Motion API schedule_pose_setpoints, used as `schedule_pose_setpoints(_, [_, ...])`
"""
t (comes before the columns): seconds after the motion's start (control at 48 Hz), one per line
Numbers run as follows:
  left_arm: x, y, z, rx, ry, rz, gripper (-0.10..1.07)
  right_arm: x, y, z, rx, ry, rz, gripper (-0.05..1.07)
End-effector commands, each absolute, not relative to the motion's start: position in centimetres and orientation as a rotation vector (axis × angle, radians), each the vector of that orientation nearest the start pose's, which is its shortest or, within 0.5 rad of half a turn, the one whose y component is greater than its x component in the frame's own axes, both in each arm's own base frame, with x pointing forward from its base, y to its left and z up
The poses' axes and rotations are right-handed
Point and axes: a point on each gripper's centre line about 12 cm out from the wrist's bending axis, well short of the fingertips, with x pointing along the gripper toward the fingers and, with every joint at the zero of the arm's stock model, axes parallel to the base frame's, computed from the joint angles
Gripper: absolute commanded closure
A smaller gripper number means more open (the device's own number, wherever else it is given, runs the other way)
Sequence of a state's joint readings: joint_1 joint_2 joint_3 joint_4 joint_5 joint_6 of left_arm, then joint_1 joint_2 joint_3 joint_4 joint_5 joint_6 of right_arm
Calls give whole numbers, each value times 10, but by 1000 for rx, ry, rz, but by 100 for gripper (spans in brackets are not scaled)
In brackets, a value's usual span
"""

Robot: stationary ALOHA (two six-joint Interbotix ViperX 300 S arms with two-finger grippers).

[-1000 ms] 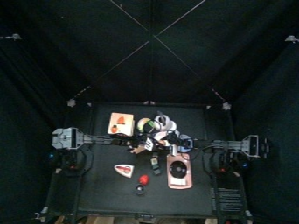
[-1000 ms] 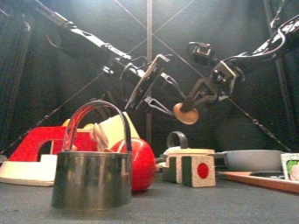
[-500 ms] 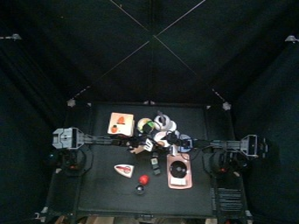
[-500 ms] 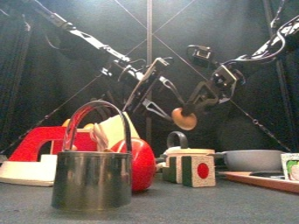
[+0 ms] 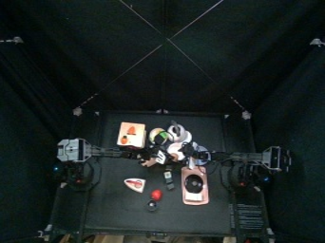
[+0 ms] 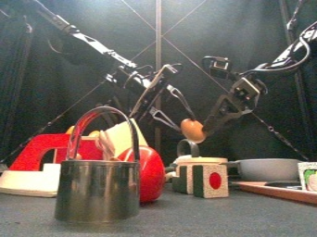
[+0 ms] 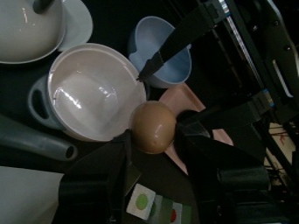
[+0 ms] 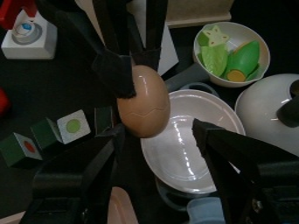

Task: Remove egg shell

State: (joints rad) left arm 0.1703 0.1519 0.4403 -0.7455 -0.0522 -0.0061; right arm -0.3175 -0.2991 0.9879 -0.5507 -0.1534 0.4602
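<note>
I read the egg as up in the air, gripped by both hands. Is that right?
Not quite. The egg is in the air, but only the left hand grips it. The right hand is open, its fingers wide apart and not closed on the egg. The right wrist view shows this.

Both arms up, meeting mid-table

Left gripper [image 6: 173, 118] reaches in from the left, jaws pinching the brown egg [image 6: 192, 130]; right gripper [image 6: 221, 118] slants in from the right, jaws spread wide and off it
</note>
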Motion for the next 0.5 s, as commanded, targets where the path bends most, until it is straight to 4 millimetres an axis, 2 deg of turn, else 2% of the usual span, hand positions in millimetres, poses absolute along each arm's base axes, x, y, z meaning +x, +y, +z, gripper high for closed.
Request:
schedule_pose_setpoints(0.0, [447,82,204,-759,406,386,34,288,-85,190,13,518,-206,8])
schedule_pose_setpoints(0.479, [446,89,204,-744,388,402,34,299,-90,184,17,545,-210,8])
